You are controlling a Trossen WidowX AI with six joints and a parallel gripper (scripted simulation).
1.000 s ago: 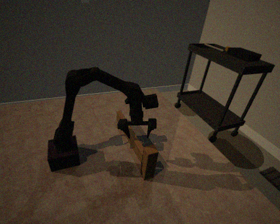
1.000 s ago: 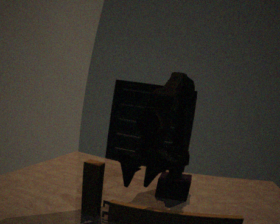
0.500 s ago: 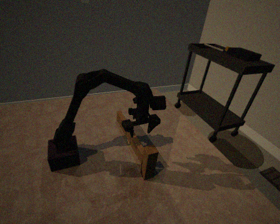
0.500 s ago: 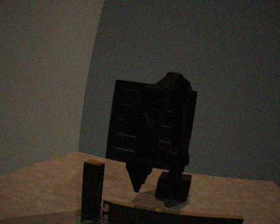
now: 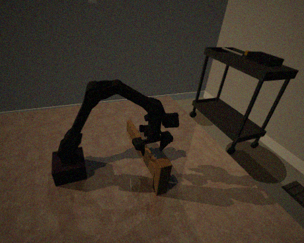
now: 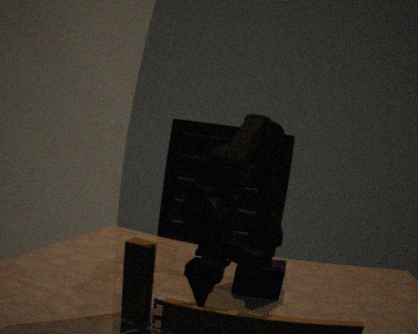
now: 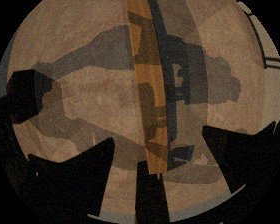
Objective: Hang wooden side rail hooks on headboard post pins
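Note:
The wooden side rail (image 5: 133,133) (image 6: 268,320) (image 7: 145,52) stands on its long narrow edge on the floor, one end close to the headboard post (image 5: 162,176) (image 6: 138,283) (image 7: 152,200). The post stands upright and is taller than the rail. The steel hooks (image 6: 157,313) show in the exterior view at the rail's end, in the narrow gap facing the post. Whether they touch the pins is hidden; the slot is too dark to read. My gripper (image 5: 152,151) (image 7: 160,137) is open and empty, above the rail near its post end, with one finger on each side of the rail's line.
The arm's base (image 5: 69,168) (image 6: 259,281) (image 7: 28,95) stands beside the rail. A dark slatted panel (image 6: 168,213) is behind the arm in the exterior view. A wheeled cart (image 5: 228,115) and a floor vent (image 5: 299,193) are off to the right in the top view.

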